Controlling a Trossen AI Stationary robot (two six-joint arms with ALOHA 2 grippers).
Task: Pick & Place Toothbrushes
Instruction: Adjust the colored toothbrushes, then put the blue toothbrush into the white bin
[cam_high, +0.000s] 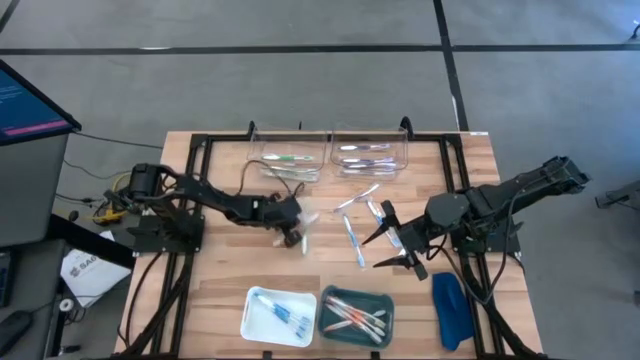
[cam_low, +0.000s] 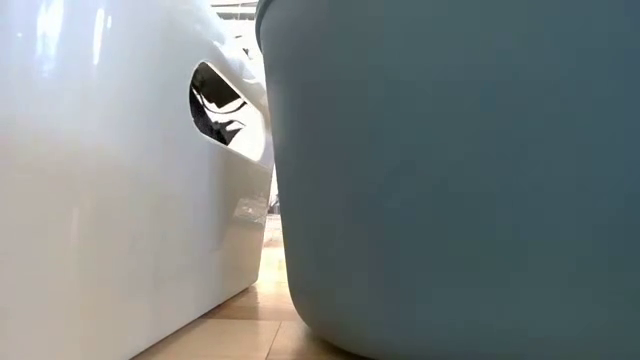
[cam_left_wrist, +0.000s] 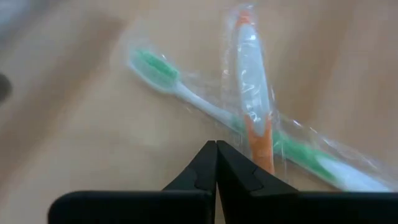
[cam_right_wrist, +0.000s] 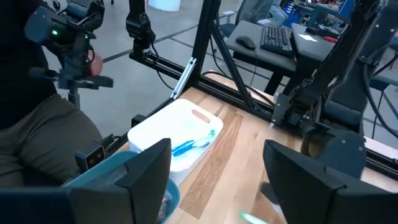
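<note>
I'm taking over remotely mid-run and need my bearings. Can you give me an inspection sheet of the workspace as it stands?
Surface: wooden table, black frame around it.
Job's things: wrapped toothbrushes loose at centre; blue ones in white bin; orange ones in teal bin; more in two clear trays.
Clutter: dark-blue oblong object near the right arm.
Grippers: left gripper shut, over a green and an orange toothbrush, holding nothing visible; right gripper open, empty, beside the loose pile.
Cables: wires bundled at the left arm's base.
Surroundings: monitor to the left; seated person and desks beyond the table.
</note>
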